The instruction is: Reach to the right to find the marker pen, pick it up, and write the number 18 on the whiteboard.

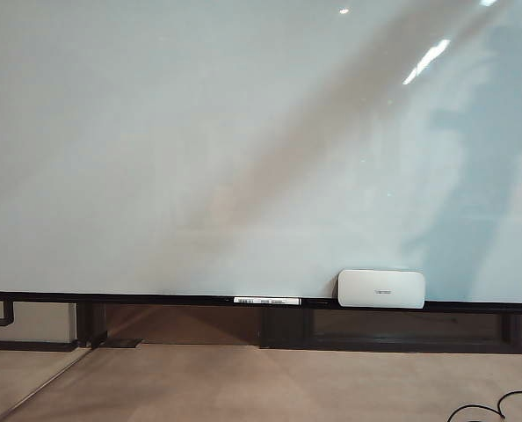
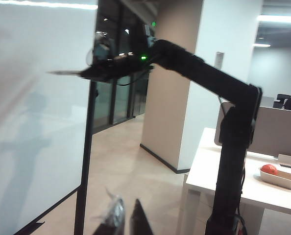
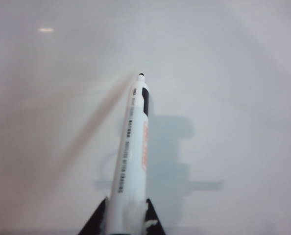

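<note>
The whiteboard (image 1: pixel 199 132) fills the exterior view, and no number 18 is in view on it. Neither arm shows there. In the right wrist view my right gripper (image 3: pixel 127 199) is shut on the marker pen (image 3: pixel 133 147), a white barrel with black print and a black tip, pointing at the whiteboard (image 3: pixel 224 73). Its shadow falls to one side of the tip. The left wrist view sees the right arm from the side, the right gripper (image 2: pixel 104 68) holding the marker pen (image 2: pixel 67 73) level toward the whiteboard (image 2: pixel 33 122). My left gripper (image 2: pixel 127 201) is shut and empty, away from the board.
A white rounded eraser (image 1: pixel 380 288) and a white barcode sticker are on the board's black ledge (image 1: pixel 112 297). A cable (image 1: pixel 498 406) lies on the floor. Behind the right arm stands a white table (image 2: pixel 209 171) with a bowl (image 2: pixel 280 178).
</note>
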Robot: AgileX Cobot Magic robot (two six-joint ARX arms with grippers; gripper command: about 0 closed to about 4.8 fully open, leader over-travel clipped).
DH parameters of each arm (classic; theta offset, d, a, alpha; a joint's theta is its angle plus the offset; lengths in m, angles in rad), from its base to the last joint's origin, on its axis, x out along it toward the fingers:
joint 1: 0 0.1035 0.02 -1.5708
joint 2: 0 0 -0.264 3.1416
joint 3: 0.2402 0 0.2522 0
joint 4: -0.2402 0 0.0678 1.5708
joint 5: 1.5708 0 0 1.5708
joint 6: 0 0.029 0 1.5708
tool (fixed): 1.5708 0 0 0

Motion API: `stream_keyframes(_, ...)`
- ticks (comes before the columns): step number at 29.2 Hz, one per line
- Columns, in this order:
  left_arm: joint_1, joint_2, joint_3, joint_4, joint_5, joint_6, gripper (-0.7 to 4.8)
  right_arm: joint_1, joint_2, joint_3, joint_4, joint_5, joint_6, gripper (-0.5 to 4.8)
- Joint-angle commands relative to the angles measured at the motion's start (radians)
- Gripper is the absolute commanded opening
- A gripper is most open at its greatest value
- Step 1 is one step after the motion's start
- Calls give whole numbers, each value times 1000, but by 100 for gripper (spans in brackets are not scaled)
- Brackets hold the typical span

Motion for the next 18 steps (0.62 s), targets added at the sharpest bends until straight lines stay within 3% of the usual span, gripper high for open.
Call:
stream_keyframes(1, 16, -60, 33, -156, -27, -5, 26, 136, -48, 5, 9, -19, -11, -4)
stream_keyframes(4, 40, -139, 55, -296, -101, 48, 26, 262, -73, 5, 18, -18, -78, -4)
stream_keyframes(8, 79, -234, 87, -486, -234, 208, 26, 438, -80, 5, 28, 28, -171, -5)
stream_keyframes(12, 104, -304, 114, -662, -507, 339, 25, 565, -80, -28, 120, 66, -247, -5)
stream_keyframes(15, 110, -328, 114, -691, -663, 372, 25, 612, -80, -88, 252, 71, -236, -4)
stream_keyframes(18, 109, -330, 114, -690, -719, 402, 25, 633, -80, -175, 377, 85, -228, -4)
